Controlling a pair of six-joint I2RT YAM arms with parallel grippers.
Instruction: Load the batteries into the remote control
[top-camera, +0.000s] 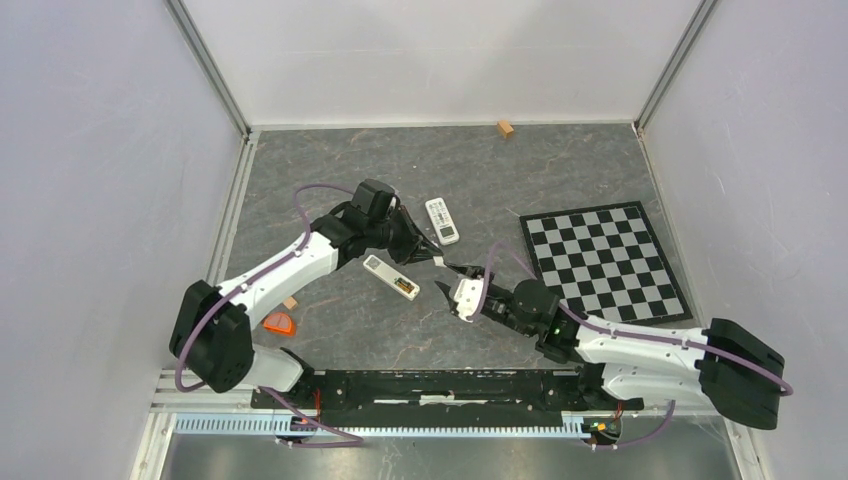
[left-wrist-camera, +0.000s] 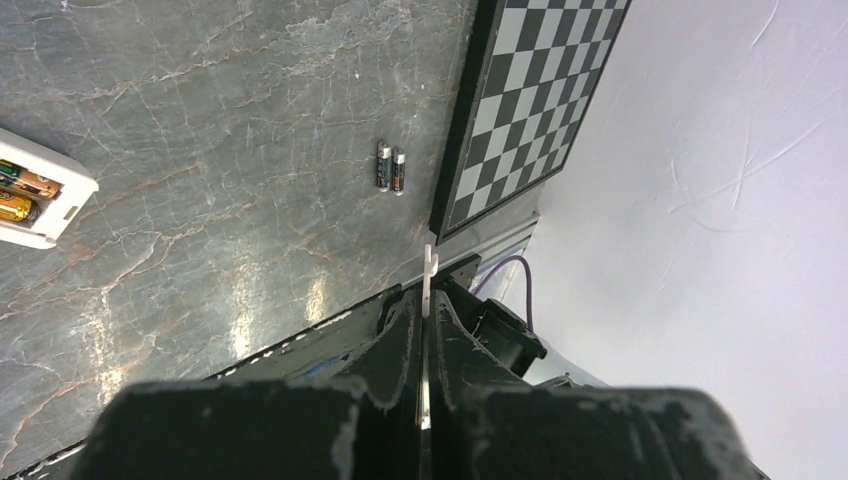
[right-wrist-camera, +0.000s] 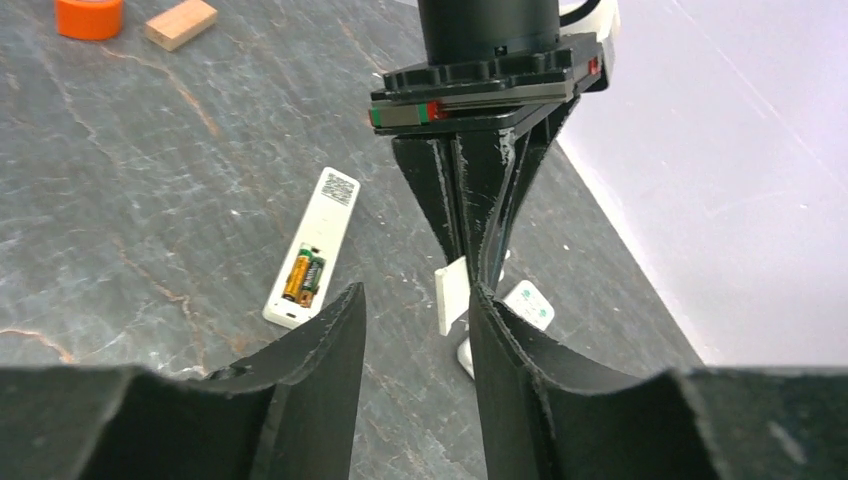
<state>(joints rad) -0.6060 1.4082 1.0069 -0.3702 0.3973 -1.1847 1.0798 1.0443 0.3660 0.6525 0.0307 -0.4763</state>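
The remote control (top-camera: 390, 277) lies back-up on the table with its battery bay open. Two batteries (right-wrist-camera: 300, 277) sit in the bay, one gold and one green. Two more dark batteries (left-wrist-camera: 391, 168) lie side by side on the table near the checkered board. My left gripper (top-camera: 432, 256) is shut on a thin white battery cover (right-wrist-camera: 452, 295) and holds it edge-on above the table. My right gripper (right-wrist-camera: 415, 300) faces it tip to tip. Its jaws stand apart and hold nothing, and the cover sits just beyond the right finger (right-wrist-camera: 520, 380).
A shorter white remote with a display (top-camera: 441, 220) lies behind the grippers. The checkered board (top-camera: 603, 262) is at the right. An orange tape roll (right-wrist-camera: 90, 15) and a wooden block (right-wrist-camera: 180, 22) lie at the left, another block (top-camera: 506, 128) by the back wall.
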